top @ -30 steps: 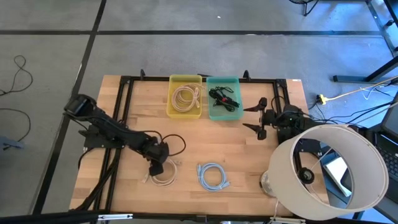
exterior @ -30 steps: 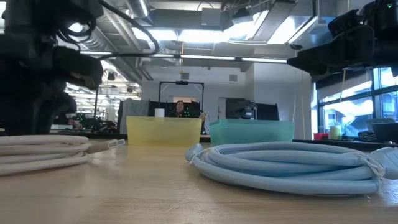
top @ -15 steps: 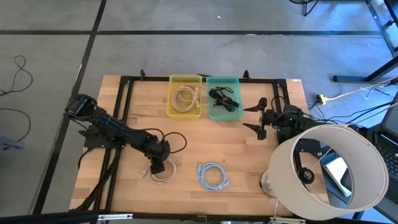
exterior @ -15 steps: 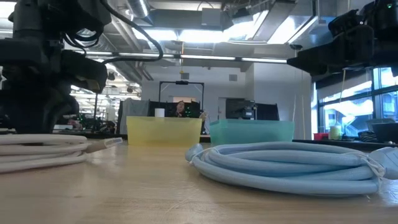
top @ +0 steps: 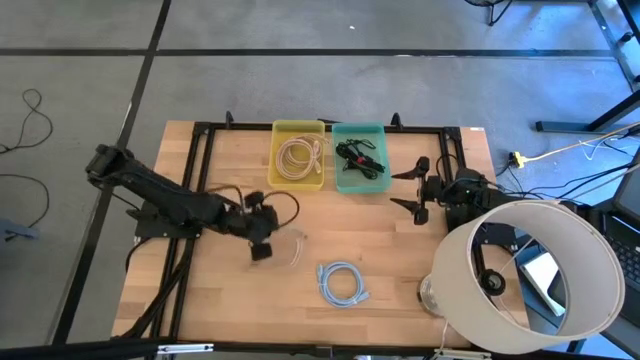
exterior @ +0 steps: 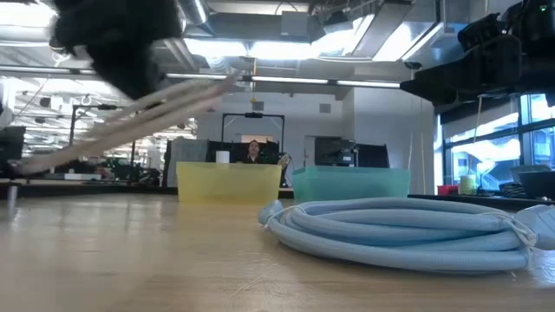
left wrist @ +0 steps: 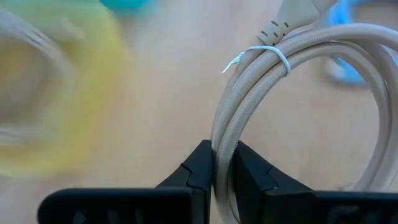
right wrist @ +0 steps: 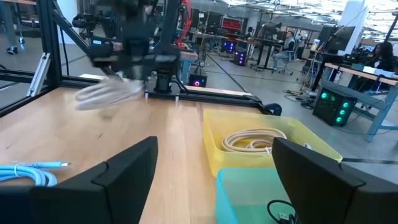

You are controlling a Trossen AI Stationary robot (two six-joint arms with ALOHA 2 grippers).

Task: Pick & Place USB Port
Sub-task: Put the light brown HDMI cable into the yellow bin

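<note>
The worktop (top: pixel 390 275) is pale wood planking inside a black metal frame. Its broadest bare stretch lies on the right half, between the bins and the near edge; the near left corner is bare too.

The left arm reaches in from the left edge, and its left tool (top: pixel 262 232) hangs left of centre, above the boards. The right arm is folded at the far right edge beside the teal bin, its right tool (top: pixel 414 187) held with fingers wide apart and nothing between them.

At the near right corner a large white lamp shade (top: pixel 530 275) overhangs the worktop edge.

Two rectangular plastic bins stand side by side at the far edge, a small gap between them. The yellow bin (top: pixel 275 177) on the left holds a cream cable coil (top: pixel 299 155); the teal bin (top: pixel 379 180) on the right holds a black cable bundle (top: pixel 360 157).

A light blue cable coil (top: pixel 342 282) lies flat near the centre, toward the near edge, with smooth round loops.

The beige USB cable coil (left wrist: pixel 298 112) is off the boards, clamped in the left tool: the two dark fingers (left wrist: pixel 200 168) are pinched together on its bunched strands. It is matte and braided, wound in several round loops bound by a thin white tie (left wrist: pixel 273 55), with a moulded plug (left wrist: pixel 298 15) jutting out past the tie. In the low view it slants up clear of the worktop.
</note>
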